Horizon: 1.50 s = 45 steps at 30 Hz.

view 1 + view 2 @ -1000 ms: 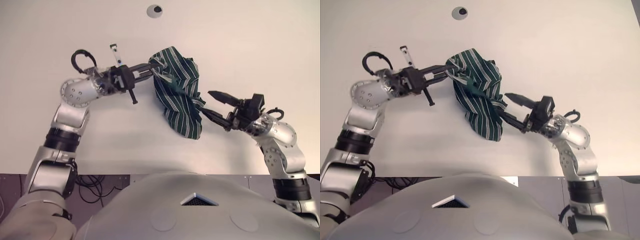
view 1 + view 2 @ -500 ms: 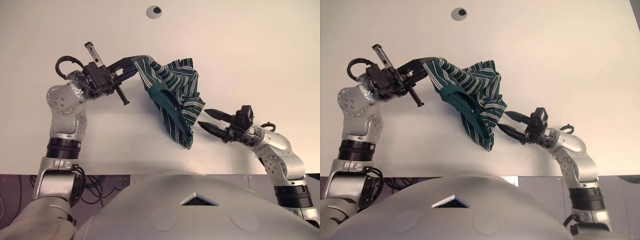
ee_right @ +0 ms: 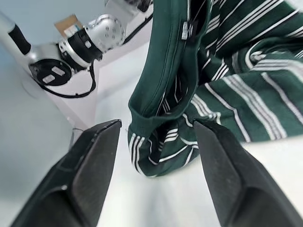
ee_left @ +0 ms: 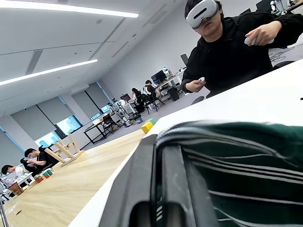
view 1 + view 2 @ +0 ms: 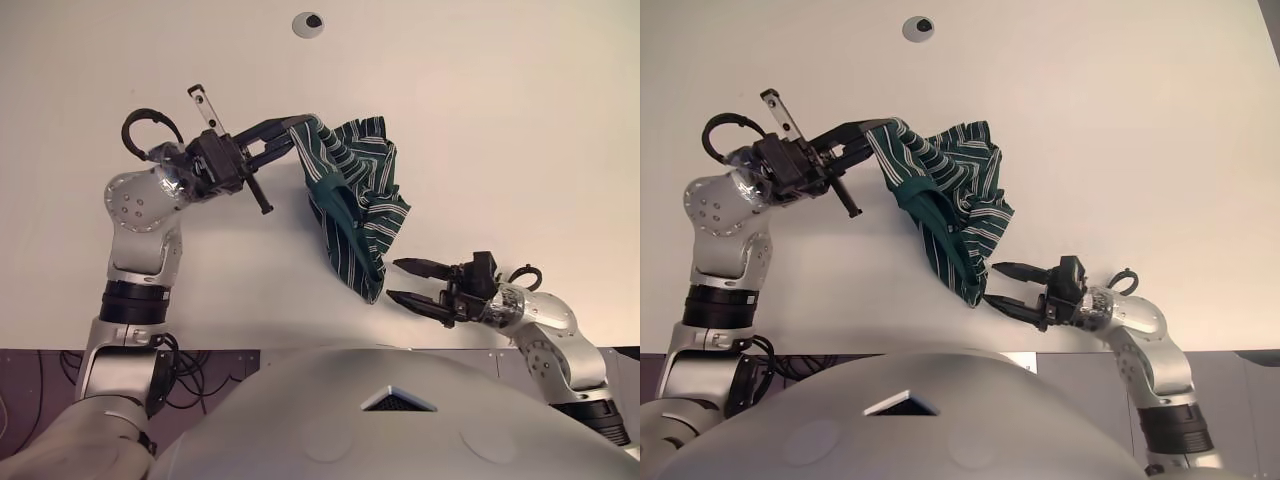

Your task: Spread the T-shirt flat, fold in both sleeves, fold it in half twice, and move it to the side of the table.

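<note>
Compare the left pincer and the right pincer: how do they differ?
The left pincer is shut on the T-shirt; the right pincer is open, holding nothing. The left pincer is farther out; the right pincer is nearer, beside the T-shirt's hanging end. Both point at it.

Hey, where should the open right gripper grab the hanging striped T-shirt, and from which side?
Probably the lowest hanging fold of the T-shirt, approached from the robot's right, where the open right gripper faces it. The left gripper pinches the top edge, so the cloth dangles bunched with that fold free.
</note>
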Each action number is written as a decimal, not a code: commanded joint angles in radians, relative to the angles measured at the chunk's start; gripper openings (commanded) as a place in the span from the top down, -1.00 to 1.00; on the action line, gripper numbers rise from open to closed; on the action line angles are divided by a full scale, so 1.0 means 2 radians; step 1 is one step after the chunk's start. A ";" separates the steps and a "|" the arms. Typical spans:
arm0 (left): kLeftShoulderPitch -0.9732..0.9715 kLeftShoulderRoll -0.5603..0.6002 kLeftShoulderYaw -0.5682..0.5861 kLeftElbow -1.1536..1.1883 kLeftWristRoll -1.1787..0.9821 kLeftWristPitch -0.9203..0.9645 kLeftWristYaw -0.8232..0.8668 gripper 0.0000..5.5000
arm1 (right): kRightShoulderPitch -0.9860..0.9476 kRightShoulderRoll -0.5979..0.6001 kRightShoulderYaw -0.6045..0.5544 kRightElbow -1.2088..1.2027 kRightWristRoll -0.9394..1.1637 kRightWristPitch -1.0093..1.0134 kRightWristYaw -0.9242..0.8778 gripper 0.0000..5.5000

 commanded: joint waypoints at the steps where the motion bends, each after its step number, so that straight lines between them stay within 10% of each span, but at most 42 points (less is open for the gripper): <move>1: -0.003 0.000 0.001 -0.013 0.012 0.005 0.004 0.99 | -0.002 0.015 0.020 0.014 -0.032 -0.018 -0.015 -0.02; 6: -0.009 0.000 0.001 -0.022 0.010 0.017 0.006 0.99 | -0.008 0.022 0.040 0.026 -0.051 -0.029 -0.024 -0.02; 22: -0.027 -0.008 0.001 -0.036 0.013 0.042 0.010 1.00 | -0.025 0.029 0.049 0.038 -0.056 -0.026 -0.035 0.99; 31: -0.067 -0.021 0.011 -0.009 0.044 0.032 0.036 1.00 | -0.073 0.022 -0.054 -0.006 0.014 -0.015 -0.076 0.99; 37: -0.200 -0.008 0.020 0.104 0.219 -0.019 0.152 1.00 | -0.230 -0.003 -0.122 -0.015 -0.051 -0.032 -0.167 0.99; 45: -0.499 0.016 -0.105 0.445 0.514 -0.100 0.366 1.00 | -0.625 -0.033 -0.080 0.357 -0.305 -0.175 -0.309 0.99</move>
